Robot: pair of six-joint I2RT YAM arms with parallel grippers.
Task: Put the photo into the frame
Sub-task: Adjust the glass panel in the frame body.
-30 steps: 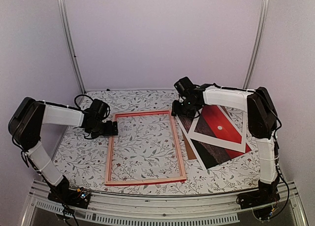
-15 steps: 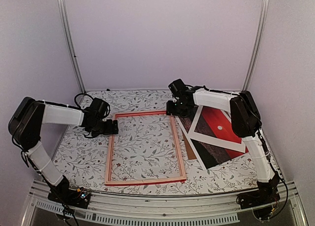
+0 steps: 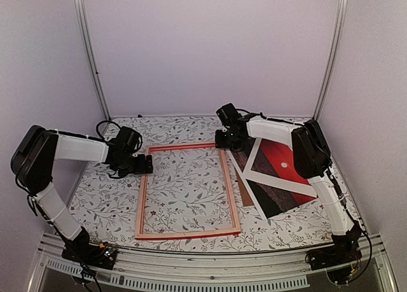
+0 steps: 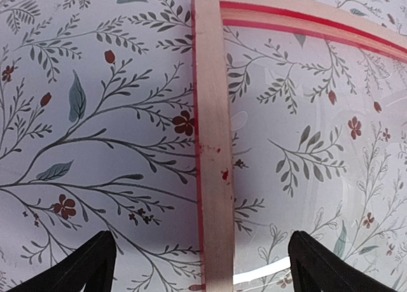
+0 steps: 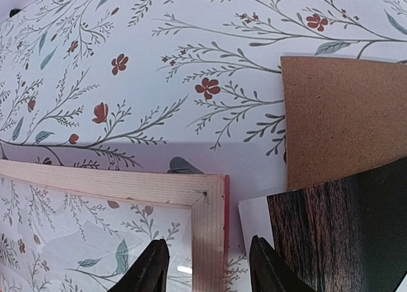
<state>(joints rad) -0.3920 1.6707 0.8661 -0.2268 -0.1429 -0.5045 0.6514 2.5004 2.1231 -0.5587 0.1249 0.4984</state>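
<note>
On the white tabletop printed with grey-green sprigs and small red flowers [image 3: 184,130], the large thin-railed rectangular frame [image 3: 142,200] is laid flat with its pale wood back upward and its red edges showing at the sides; the floral cloth is seen through its opening, and faint reflections there suggest a clear pane. The large rectangular photo, half bright red with a white dot and half dark brown [image 3: 284,157], is laid at an angle to the right of the frame, well outside it. A white mat border [image 3: 280,181] is laid across the photo, and a plain brown backing board [image 3: 243,191] is seen jutting from under it toward the frame. The left gripper [image 4: 203,270] is held low at the frame's left rail near the far left corner, its jaws spread wide on either side of the rail with nothing pinched. The right gripper [image 5: 210,266] is held at the far right corner, its jaws parted about the rail, a gap being visible on each side. The table is enclosed by plain pale lilac walls [image 3: 210,44], with a slanted aluminium post [image 3: 89,50] at each rear corner and a metal rail [image 3: 191,270] along the near edge.
</note>
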